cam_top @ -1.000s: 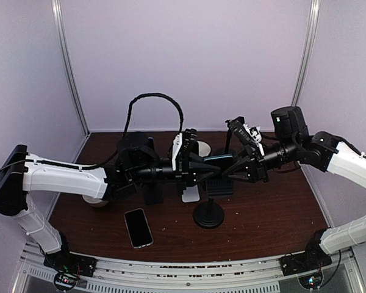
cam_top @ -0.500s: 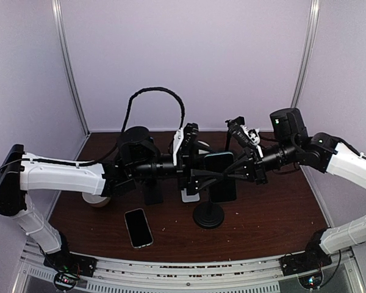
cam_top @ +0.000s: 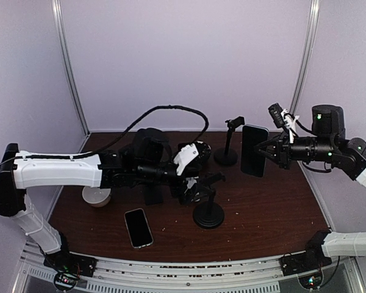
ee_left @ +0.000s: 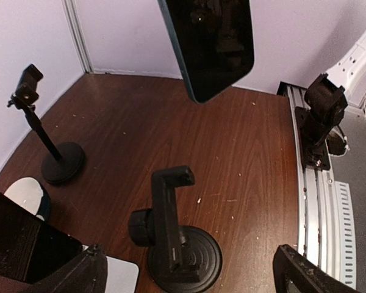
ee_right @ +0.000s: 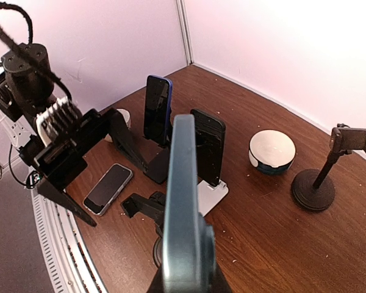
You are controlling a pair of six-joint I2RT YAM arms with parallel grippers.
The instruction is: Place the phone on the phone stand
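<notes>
Phone (cam_top: 254,150) hangs upright in the air, pinched at its edge by the right jaws, over the right of the table (cam_top: 274,207), well apart from the stand (cam_top: 208,217). Left jaws gape wide near the stand.

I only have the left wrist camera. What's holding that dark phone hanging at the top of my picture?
Observer: The right gripper is shut on the dark phone, holding it off the table.
Operator: Any phone lying loose outside my frame?
Observer: Yes, a second phone lies flat on the table toward the near edge.
Operator: Anything else?
Observer: A blue-edged phone stands upright beside the black phone at your lower left.
</notes>
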